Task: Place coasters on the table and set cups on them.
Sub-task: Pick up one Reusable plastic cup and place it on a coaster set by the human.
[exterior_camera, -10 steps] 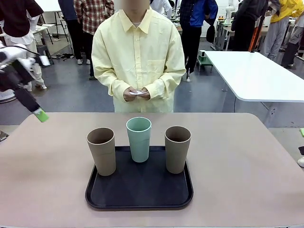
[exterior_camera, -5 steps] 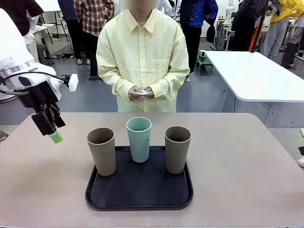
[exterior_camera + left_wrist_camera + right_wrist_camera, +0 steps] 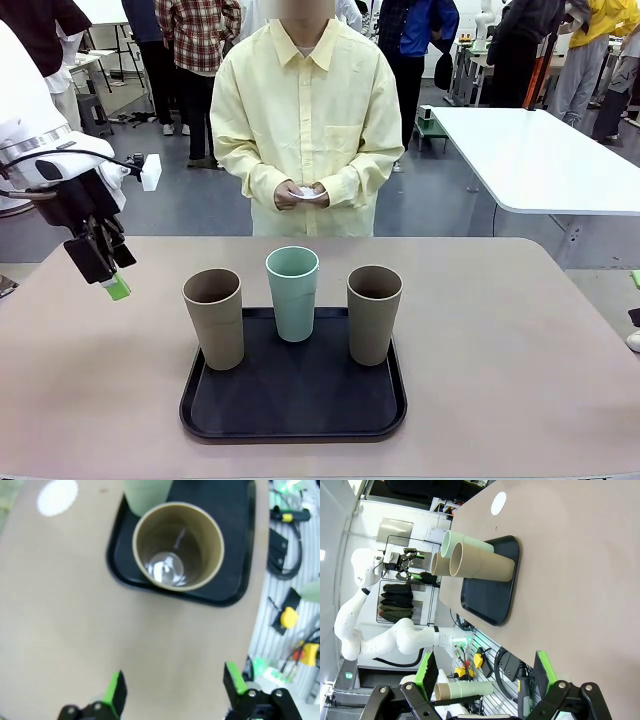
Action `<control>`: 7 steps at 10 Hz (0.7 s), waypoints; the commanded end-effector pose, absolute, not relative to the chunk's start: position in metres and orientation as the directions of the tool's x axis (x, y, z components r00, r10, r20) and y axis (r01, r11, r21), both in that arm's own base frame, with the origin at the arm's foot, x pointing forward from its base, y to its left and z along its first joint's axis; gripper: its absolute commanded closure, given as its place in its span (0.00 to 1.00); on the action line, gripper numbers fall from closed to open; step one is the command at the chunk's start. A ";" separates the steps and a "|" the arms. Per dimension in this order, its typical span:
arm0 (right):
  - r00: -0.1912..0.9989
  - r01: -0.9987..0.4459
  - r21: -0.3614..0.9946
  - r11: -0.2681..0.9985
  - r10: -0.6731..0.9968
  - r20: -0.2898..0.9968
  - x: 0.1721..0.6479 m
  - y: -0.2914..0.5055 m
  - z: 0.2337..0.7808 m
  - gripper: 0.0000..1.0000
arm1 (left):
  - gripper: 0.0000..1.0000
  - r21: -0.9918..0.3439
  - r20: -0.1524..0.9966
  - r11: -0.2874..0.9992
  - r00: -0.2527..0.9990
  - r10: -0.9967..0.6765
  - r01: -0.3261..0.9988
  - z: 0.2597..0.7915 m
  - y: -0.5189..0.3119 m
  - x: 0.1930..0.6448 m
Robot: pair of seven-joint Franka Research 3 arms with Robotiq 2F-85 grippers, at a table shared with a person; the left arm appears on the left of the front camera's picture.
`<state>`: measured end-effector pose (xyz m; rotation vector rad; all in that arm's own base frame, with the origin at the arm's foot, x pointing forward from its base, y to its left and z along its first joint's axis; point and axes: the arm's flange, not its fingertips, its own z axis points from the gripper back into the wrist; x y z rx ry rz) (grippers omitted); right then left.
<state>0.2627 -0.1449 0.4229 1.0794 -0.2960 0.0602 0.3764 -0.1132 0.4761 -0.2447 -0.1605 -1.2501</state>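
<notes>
That tall brown cup (image 3: 178, 545) looks easy to tip: a crooked approach could knock it into the green cup (image 3: 292, 290) beside it on the black tray (image 3: 290, 400). The left hand (image 3: 112, 284) hangs tilted down over the tabletop (image 3: 500, 330), wide and empty, that cup just ahead. The right hand (image 3: 485, 670) gapes too, cups far ahead. The person's hands (image 3: 298, 195) hold something white, maybe the coasters.

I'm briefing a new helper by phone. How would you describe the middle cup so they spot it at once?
On the large pinkish-beige table sits a black rounded-rectangle tray holding three tall handleless tumblers. The pale mint green tumbler stands in the middle, set back toward the person in the yellow shirt. It alone is green; the two taupe-brown tumblers flank it.
</notes>
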 end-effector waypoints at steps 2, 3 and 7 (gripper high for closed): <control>0.956 -0.201 0.865 0.460 -0.099 0.275 0.264 -0.146 0.423 0.00 | 0.00 -0.093 0.415 0.172 0.195 -0.888 0.981 0.474 -0.104 0.380; 0.956 -0.201 0.865 0.460 -0.099 0.275 0.264 -0.146 0.423 0.00 | 0.00 -0.061 0.587 0.039 0.067 -0.807 0.997 0.469 -0.089 0.380; 0.956 -0.201 0.865 0.460 -0.099 0.275 0.264 -0.146 0.423 0.00 | 0.00 0.064 0.807 -0.109 -0.115 -0.579 0.992 0.425 -0.037 0.394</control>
